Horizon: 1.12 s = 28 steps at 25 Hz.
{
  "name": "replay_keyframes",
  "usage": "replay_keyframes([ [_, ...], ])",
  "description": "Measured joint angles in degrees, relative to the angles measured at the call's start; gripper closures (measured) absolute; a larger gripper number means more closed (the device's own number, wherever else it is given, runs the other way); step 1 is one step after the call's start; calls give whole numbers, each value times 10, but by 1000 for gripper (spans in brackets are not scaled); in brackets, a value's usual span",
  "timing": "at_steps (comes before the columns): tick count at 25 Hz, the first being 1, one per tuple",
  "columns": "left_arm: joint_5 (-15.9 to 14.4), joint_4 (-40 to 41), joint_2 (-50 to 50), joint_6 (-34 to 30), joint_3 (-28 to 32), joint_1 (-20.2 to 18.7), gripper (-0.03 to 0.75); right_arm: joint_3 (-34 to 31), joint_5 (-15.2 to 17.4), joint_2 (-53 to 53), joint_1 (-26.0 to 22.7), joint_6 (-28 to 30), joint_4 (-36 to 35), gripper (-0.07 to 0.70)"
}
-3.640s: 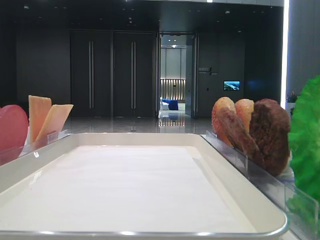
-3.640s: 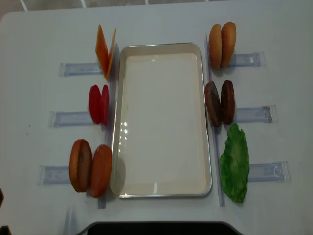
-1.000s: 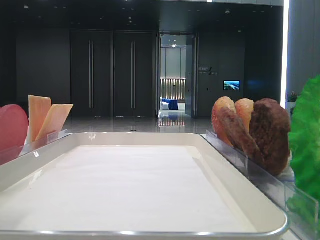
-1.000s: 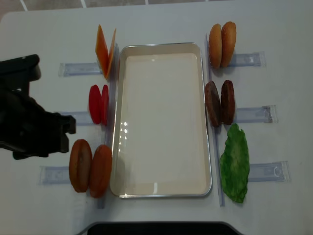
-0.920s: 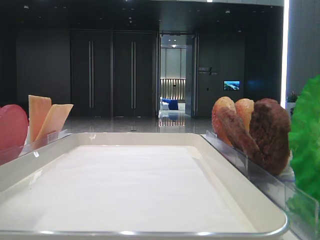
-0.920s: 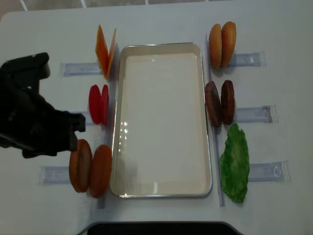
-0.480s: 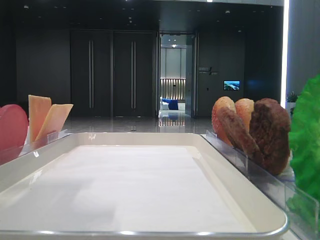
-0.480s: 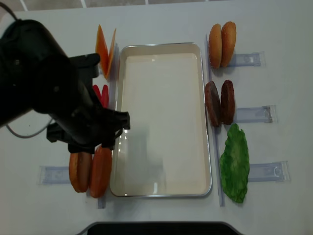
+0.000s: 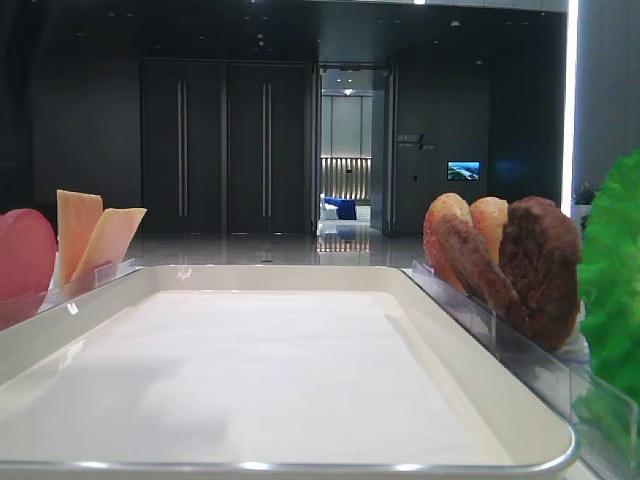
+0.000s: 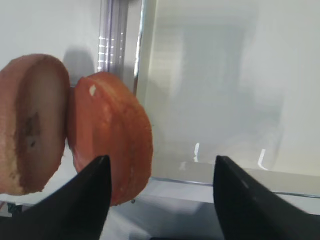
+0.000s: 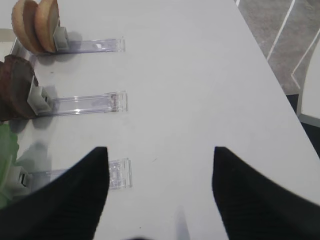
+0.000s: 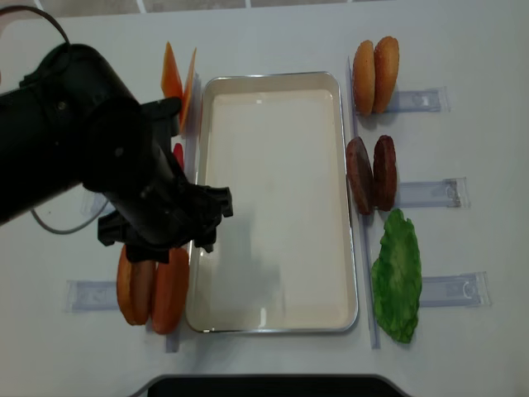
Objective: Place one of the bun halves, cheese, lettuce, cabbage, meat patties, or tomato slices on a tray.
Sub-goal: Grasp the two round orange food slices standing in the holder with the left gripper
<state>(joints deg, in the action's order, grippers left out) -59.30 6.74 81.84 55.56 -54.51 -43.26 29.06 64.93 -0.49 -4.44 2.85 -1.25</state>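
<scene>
While my left fingers (image 10: 102,200) hang spread apart above the 2 upright bun halves (image 10: 107,135) beside the tray (image 10: 220,100), the nearer half stands just left of center, its round face in view; right fingers (image 11: 100,190) apart, idle.

**Burger parts vs tray**

Tray (image 12: 273,81): cream-white, glossy rim, nothing in it. Left of it: cheese slices (image 12: 173,83) leaning in a V, tomato slices (image 9: 24,252) mostly hidden from above, two bun halves (image 10: 107,135) upright on edge, touching. Right of it: bun pair (image 12: 375,74), meat patties (image 12: 372,174), lettuce (image 12: 397,277).
</scene>
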Motion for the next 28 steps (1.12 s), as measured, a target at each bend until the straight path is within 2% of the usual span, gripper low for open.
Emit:
replay_keyframes([
  [3, -5, -9, 0, 0, 31, 0, 237, 0, 0, 0, 0, 0, 0, 202],
  [7, 20, -11, 0, 1, 59, 0, 239, 0, 0, 0, 0, 0, 0, 202],
  [13, 35, 5, 0, 3, 97, 0, 240, 0, 0, 0, 0, 0, 0, 202],
  [17, 62, 31, 0, 20, 115, 0, 242, 0, 0, 0, 0, 0, 0, 202],
  [19, 72, 41, 0, 25, 117, 0, 276, 0, 0, 0, 0, 0, 0, 202],
  [23, 84, 53, 1, 28, 117, 0, 524, 0, 0, 0, 0, 0, 0, 202],
  [28, 97, 54, 6, 24, 116, 0, 526, 0, 0, 0, 0, 0, 0, 202],
])
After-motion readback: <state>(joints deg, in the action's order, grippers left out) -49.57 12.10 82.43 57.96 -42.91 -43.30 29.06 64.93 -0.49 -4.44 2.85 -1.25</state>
